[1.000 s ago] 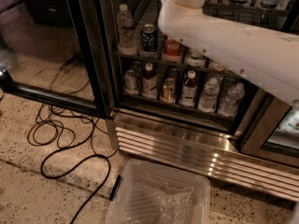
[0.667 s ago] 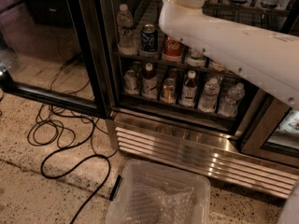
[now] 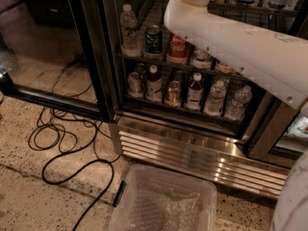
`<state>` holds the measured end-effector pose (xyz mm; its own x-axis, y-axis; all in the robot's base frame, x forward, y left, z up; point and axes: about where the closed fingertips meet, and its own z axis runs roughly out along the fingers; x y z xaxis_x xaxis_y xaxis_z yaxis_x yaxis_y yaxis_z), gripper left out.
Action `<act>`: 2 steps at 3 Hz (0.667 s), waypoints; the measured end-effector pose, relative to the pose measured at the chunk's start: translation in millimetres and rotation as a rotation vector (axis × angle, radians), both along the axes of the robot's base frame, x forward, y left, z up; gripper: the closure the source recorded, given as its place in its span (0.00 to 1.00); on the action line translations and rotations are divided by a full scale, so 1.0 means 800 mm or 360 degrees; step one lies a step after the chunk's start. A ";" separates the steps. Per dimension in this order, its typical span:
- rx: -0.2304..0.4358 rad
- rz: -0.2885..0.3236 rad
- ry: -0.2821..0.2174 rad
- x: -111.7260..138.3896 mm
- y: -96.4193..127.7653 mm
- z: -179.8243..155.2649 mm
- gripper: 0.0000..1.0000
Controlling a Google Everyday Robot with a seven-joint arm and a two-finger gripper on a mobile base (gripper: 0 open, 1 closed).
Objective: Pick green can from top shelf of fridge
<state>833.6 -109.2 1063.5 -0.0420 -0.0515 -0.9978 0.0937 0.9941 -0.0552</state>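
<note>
Reaching up into the fridge: the arm.
The gripper is cut off near the fridge's top, so its grip cannot be told; the green can is possibly hidden.

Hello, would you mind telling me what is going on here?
The robot's white arm reaches up across the open fridge. Its gripper is out of view past the picture's top edge, so whether it holds the green can cannot be told. Bottles and cans stand on the lower racks.
</note>
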 end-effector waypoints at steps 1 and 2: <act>0.0006 -0.0022 -0.0018 0.008 -0.004 0.003 0.33; 0.0016 -0.0039 -0.0030 0.016 -0.007 0.005 0.37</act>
